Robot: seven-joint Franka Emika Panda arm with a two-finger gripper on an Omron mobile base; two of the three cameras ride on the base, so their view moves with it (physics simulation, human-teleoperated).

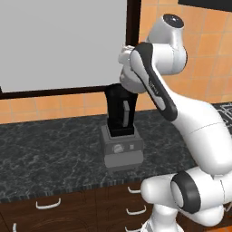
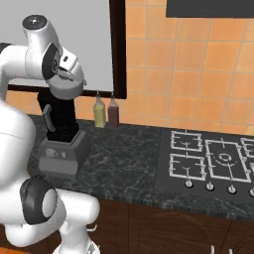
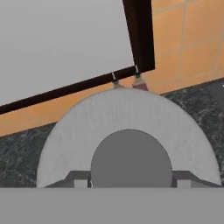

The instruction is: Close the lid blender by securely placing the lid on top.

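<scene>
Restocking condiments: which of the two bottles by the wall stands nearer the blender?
The yellowish bottle; the dark red bottle stands on its far side from the blender.

You see the tall black jar blender on its boxy grey base [image 1: 121,136] standing on the dark marbled stone counter [image 1: 50,154], before the dark-framed window [image 1: 63,45]. To its right stand two small bottles [image 2: 105,111], then the black gas hob [image 2: 211,161]. The round light-grey lid [image 3: 127,131] is held in the hand.

Glossy white arm [image 1: 199,122] of rounded, bulbous segments, dark grey band running along the forearm link, black cap on the topmost joint [image 1: 173,20], dark ring at the lower joint [image 2: 34,204], smooth shells, small dark grey pincer [image 3: 131,183] fingertips [image 3: 80,183]
</scene>
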